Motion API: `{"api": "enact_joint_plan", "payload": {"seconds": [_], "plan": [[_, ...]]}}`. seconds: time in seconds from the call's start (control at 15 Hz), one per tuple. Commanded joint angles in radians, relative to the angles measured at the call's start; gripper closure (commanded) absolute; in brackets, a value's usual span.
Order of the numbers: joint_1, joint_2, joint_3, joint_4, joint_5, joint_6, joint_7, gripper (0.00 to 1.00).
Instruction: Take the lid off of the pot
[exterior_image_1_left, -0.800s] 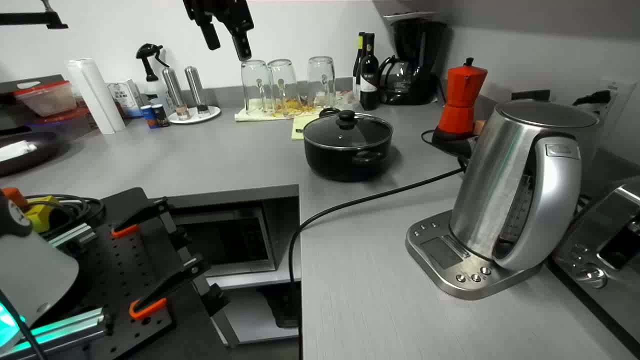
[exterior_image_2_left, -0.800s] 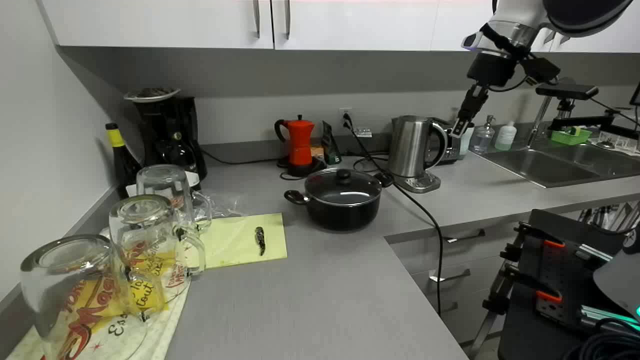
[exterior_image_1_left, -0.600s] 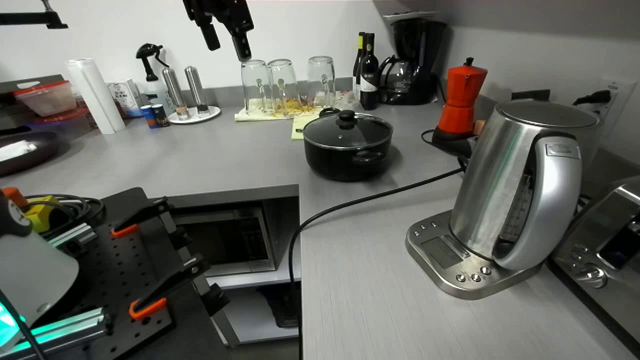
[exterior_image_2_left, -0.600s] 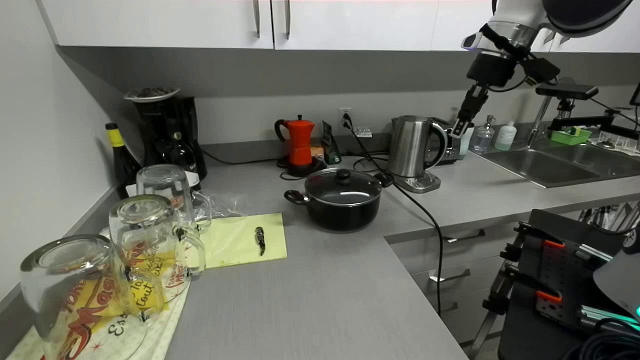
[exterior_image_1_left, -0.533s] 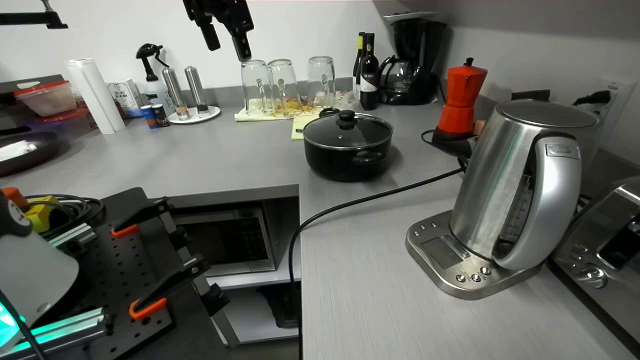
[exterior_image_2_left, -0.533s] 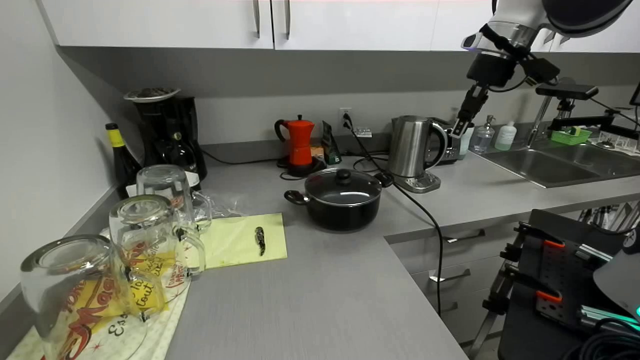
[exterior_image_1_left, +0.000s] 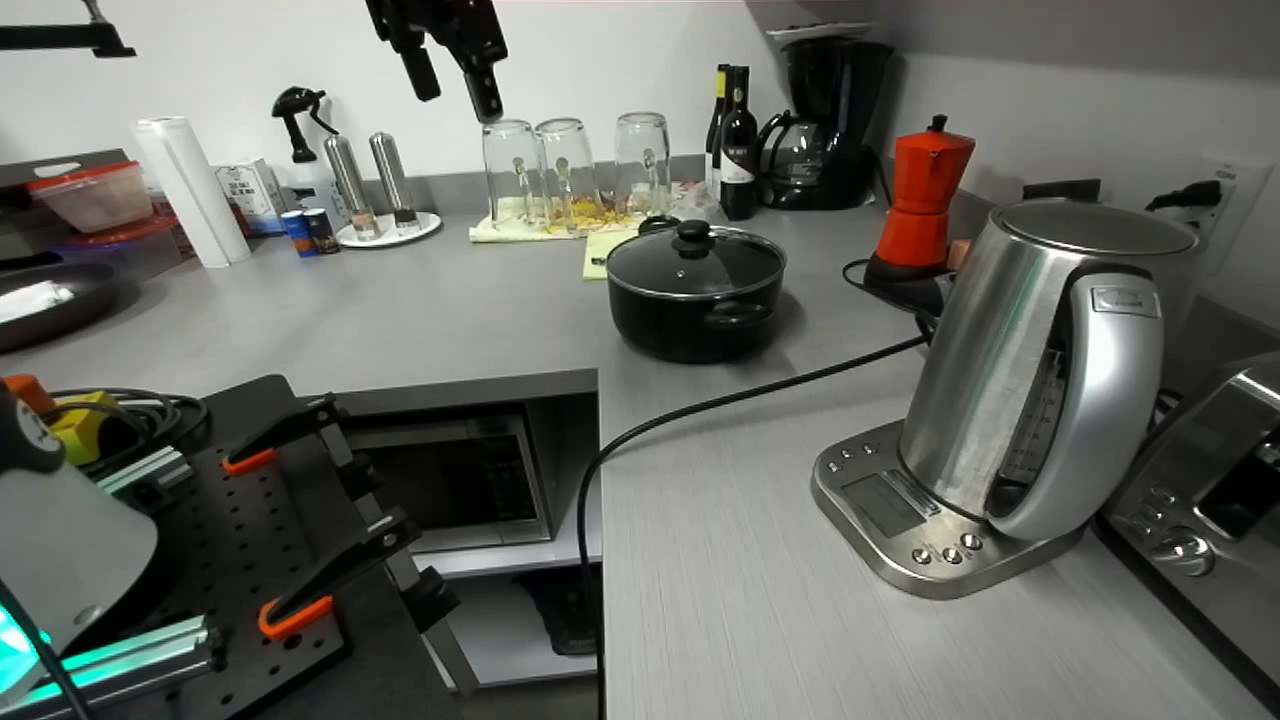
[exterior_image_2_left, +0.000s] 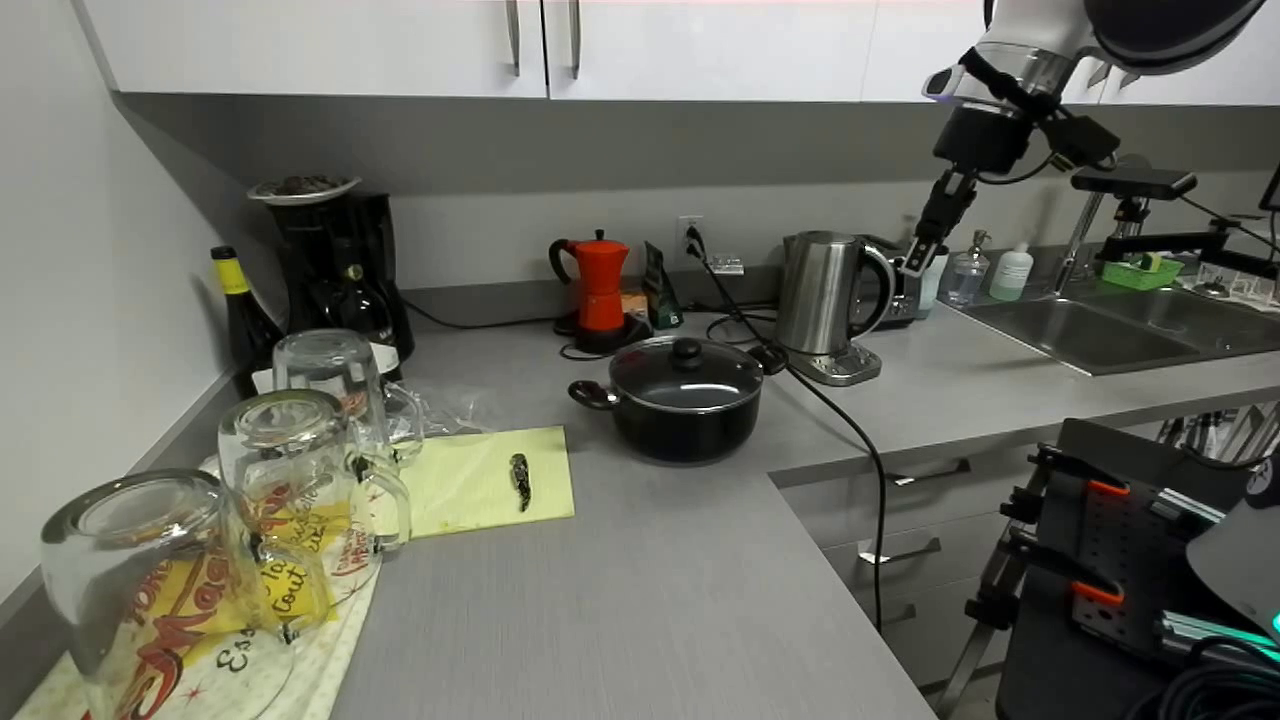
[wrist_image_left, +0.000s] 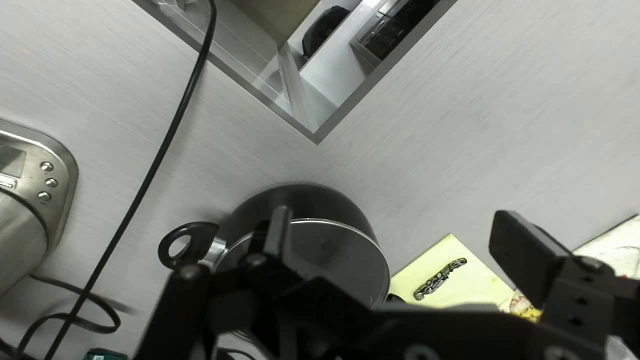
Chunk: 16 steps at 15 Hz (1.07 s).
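The black pot (exterior_image_1_left: 690, 330) stands on the grey counter near its inner corner; it also shows in an exterior view (exterior_image_2_left: 685, 432) and in the wrist view (wrist_image_left: 300, 197). The glass lid (exterior_image_1_left: 650, 265), with a silver-looking rim and black knob, sits flat on the pot; it also shows in an exterior view (exterior_image_2_left: 660, 375). My gripper (exterior_image_1_left: 456, 100) is high above the counter, apart from the lid, open and empty; it also shows in an exterior view (exterior_image_2_left: 915, 262). In the wrist view the fingers (wrist_image_left: 392, 222) are wide apart, and they hide the knob and part of the lid (wrist_image_left: 340, 255).
A steel kettle (exterior_image_1_left: 990, 370) stands on its base near the pot. A black cable (exterior_image_1_left: 760, 385) runs past the pot and over the counter edge. A red moka pot (exterior_image_1_left: 920, 200), glass mugs (exterior_image_2_left: 290, 460) and a yellow cloth (exterior_image_2_left: 450, 480) with a small dark tool surround it.
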<state>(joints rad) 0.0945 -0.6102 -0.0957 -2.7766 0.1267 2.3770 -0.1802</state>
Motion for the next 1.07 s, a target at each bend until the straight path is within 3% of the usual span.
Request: {"api": "enact_joint_plan", "payload": {"seconds": [0.0,0.4,1.0], "plan": [[-0.002,0.032,0.012,0.031,0.003,-0.009,0.003,0.0],[-0.005,0.205,0.029,0.196,0.007,-0.009,0.03,0.0],[-0.033,0.57,0.074,0.618,-0.01,-0.065,0.156,0.0]]}}
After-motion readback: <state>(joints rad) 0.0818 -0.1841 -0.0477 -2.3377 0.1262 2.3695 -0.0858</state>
